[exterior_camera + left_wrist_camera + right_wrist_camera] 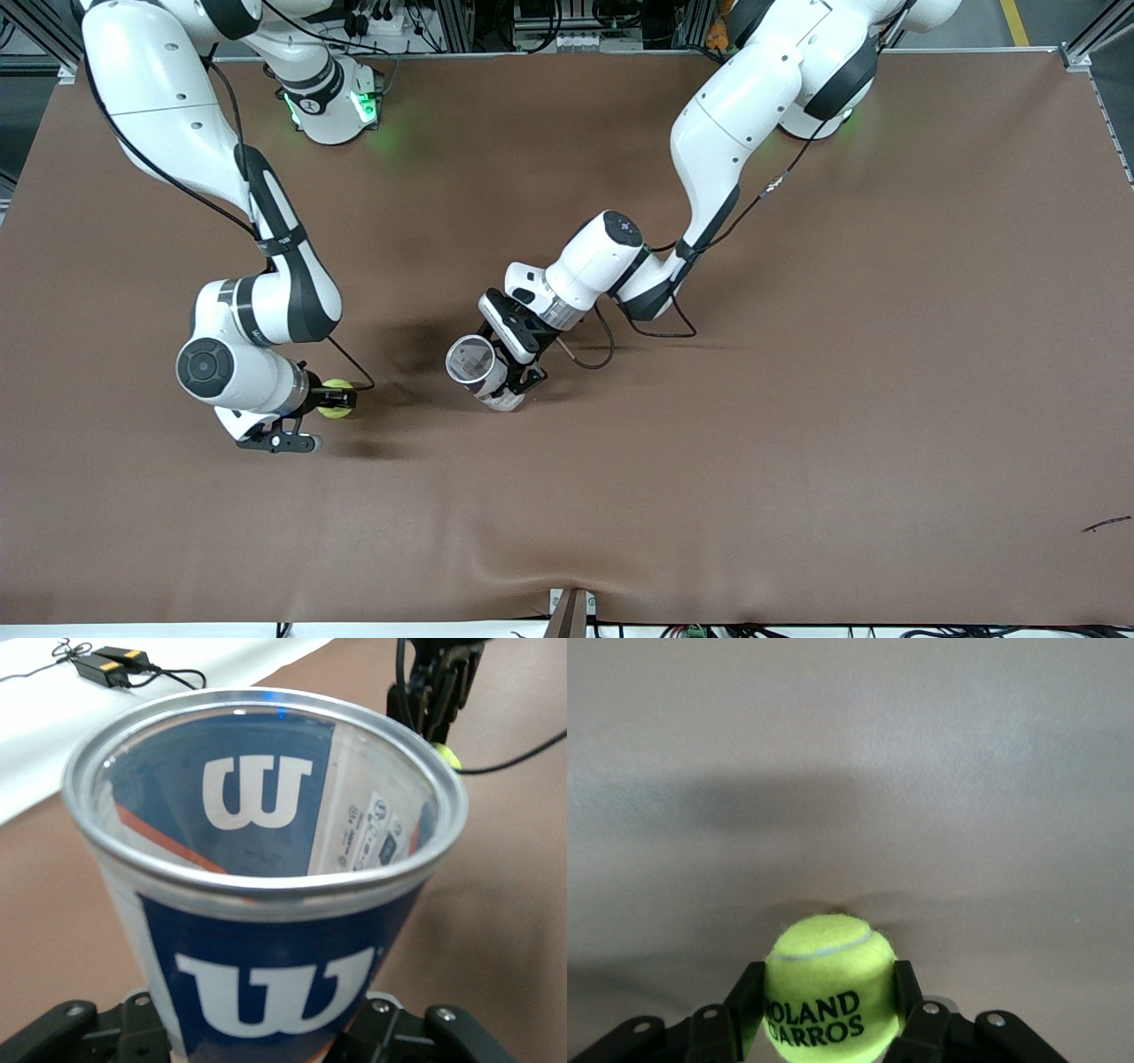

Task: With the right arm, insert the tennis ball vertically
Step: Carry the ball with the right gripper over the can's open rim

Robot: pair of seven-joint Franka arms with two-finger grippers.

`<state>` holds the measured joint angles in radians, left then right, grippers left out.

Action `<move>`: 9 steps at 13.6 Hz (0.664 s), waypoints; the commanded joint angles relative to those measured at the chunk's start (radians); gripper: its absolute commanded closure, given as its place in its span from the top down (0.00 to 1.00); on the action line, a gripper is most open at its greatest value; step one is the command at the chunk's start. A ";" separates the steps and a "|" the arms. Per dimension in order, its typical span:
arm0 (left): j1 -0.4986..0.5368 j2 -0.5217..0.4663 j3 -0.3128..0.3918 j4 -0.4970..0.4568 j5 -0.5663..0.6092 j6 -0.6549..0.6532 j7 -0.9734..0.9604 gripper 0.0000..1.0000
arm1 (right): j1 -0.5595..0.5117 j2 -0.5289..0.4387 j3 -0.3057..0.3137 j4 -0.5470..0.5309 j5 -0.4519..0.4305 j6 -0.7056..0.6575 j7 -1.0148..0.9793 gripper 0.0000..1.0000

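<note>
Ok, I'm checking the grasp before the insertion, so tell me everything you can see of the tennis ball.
The tennis ball is a fuzzy yellow-green sphere with a pale curved seam and black ROLAND GARROS lettering. It sits low at the brown table, toward the right arm's end, with one jaw of the right gripper pressed against each of its sides. Nothing else touches it.

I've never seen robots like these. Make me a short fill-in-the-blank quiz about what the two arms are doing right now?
1. The right gripper is closed on a yellow ____ ball.
2. The left gripper holds a blue can whose top is ____.
3. The word printed above "GARROS" on the ball is ____.

Missing words: tennis; open; ROLAND
</note>
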<state>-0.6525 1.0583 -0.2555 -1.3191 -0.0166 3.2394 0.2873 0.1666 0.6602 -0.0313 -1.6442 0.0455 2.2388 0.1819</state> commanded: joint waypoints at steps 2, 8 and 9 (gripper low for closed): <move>-0.009 0.008 -0.001 0.012 -0.019 0.022 -0.026 0.67 | -0.004 -0.019 0.001 0.053 -0.006 -0.094 0.002 0.00; -0.003 -0.001 -0.001 0.001 -0.017 0.022 -0.027 0.88 | 0.005 -0.025 0.004 0.276 0.055 -0.397 0.082 0.00; 0.001 -0.003 -0.001 0.001 -0.017 0.022 -0.027 0.89 | 0.011 -0.033 0.004 0.314 0.091 -0.457 0.134 0.00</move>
<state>-0.6529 1.0640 -0.2561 -1.3174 -0.0179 3.2539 0.2684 0.1670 0.6442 -0.0299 -1.4004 0.0887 1.8808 0.2364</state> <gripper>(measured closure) 0.128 0.370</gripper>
